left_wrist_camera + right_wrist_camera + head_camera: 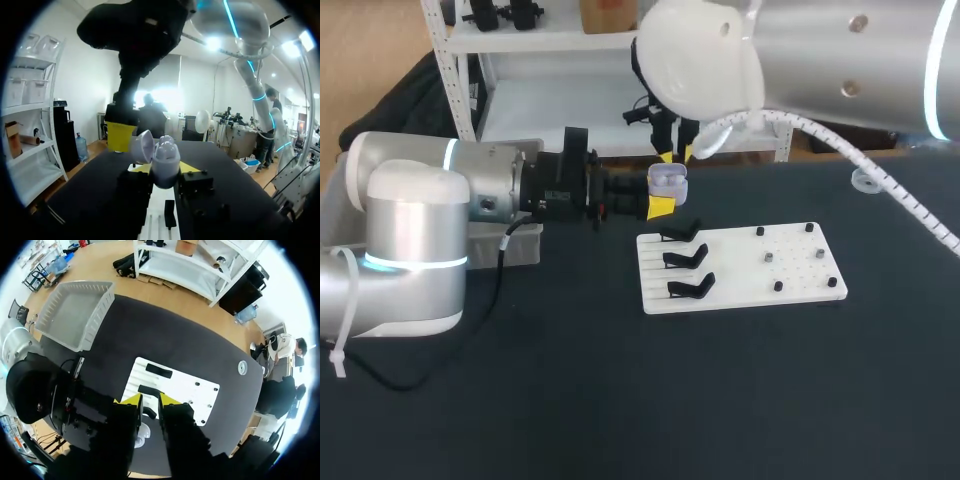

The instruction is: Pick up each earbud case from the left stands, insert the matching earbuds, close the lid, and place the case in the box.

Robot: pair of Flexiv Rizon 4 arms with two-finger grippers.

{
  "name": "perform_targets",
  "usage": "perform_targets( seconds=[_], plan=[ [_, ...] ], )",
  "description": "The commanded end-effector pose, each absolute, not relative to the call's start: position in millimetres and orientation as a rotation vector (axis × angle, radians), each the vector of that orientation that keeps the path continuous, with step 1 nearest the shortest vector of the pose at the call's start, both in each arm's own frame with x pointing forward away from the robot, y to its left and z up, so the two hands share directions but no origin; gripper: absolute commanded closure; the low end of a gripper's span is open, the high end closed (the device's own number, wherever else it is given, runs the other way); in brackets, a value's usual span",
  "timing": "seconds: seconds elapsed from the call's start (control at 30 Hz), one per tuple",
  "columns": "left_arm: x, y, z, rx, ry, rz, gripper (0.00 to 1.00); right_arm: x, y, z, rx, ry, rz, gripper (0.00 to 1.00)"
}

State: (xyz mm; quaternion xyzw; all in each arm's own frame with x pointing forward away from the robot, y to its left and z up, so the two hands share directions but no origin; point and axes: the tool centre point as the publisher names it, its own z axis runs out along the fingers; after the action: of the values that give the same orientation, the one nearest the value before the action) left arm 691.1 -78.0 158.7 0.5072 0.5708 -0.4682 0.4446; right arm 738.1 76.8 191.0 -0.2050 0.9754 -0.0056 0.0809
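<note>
Judging from the head view, the earbud case (667, 180), held in the air behind the white board (800, 285), could have been knocked askew if the right gripper (676, 154) just above it pressed off-centre. In the left wrist view, the left gripper (166, 169) clamped the case's body from both sides with its lid (141, 146) open, so a hard push might have twisted it loose. In the right wrist view, the right gripper's fingers (131, 401) stood narrowly apart, with nothing seen between them.

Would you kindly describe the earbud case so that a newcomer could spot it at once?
Start at the white board mid-table. Near its far left corner, the left gripper holds the case aloft: the only pale lilac, rounded thing, lid open.
</note>
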Motion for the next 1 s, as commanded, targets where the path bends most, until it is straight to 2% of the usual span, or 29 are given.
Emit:
perform_targets(
  seconds=[0.03,0.43,0.67,0.8,1.0],
  plan=[
    [691,-78,158,1.257,1.413,-1.161,1.0,732,77,190,-0.607,2.929,-0.011,0.8],
    [691,-78,158,1.257,1.413,-1.161,1.0,700,73,203,-0.558,2.916,0.034,0.78],
    [691,-78,158,1.257,1.413,-1.161,1.0,694,53,235,-0.411,2.848,0.068,0.77],
    [691,-78,158,1.257,1.413,-1.161,1.0,677,33,249,-0.273,2.785,0.124,0.71],
    [691,-78,158,1.257,1.413,-1.161,1.0,640,24,229,-0.21,2.759,0.154,0.59]
  ],
)
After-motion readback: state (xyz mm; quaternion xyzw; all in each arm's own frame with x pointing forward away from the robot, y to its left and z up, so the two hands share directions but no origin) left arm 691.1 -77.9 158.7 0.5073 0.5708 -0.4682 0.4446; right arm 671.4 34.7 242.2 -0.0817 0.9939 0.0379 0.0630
